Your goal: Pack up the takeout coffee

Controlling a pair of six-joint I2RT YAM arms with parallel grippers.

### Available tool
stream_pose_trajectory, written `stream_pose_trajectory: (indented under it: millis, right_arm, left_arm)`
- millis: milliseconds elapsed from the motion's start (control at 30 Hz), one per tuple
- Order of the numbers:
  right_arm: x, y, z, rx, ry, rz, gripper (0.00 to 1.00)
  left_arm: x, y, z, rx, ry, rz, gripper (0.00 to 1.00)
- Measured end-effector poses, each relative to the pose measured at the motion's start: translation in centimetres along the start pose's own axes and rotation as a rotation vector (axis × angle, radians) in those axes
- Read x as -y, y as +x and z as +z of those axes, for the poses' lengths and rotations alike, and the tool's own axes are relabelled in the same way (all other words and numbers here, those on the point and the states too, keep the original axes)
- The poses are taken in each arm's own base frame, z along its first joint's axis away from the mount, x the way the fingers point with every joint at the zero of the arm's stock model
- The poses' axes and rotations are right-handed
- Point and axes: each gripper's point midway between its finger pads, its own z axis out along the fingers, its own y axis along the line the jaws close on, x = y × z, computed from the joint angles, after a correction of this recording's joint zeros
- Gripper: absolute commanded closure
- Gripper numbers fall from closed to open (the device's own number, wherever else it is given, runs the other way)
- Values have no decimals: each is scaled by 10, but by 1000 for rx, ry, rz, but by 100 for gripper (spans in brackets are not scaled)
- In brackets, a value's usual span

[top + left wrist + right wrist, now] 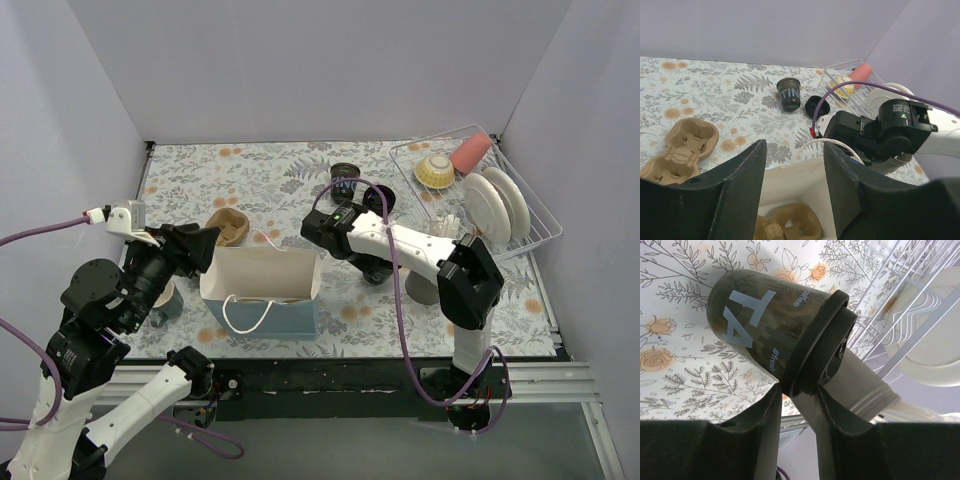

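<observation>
One takeout coffee cup, black with white lettering and a black lid, lies tilted between my right gripper's fingers, which are shut on its lid rim. In the top view that gripper hovers just right of the blue paper bag. A second takeout coffee cup stands lidless at the back of the table, its round black lid lying beside it. My left gripper hangs open over the bag's mouth, nothing between its fingers. A brown cardboard cup carrier rests inside the bag.
Another brown cardboard carrier lies by the bag's back left corner. A grey cylindrical holder stands by the right arm. A white wire dish rack at the back right holds plates, a yellow bowl and a pink cup. A grey cup sits under the left arm.
</observation>
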Motion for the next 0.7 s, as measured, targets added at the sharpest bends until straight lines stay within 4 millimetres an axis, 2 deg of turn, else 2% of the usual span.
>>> stream_pose_trajectory:
  millis: [200, 467, 700]
  right_arm:
    - [-2, 0, 5, -26, 57, -39, 69]
    - [-10, 1, 2, -24, 73, -61, 57]
    - [-30, 0, 2, -31, 5, -45, 46]
  left_arm:
    - [0, 2, 2, -8, -2, 15, 51]
    - [0, 2, 4, -9, 0, 20, 51]
    - [1, 0, 4, -3, 5, 21, 50]
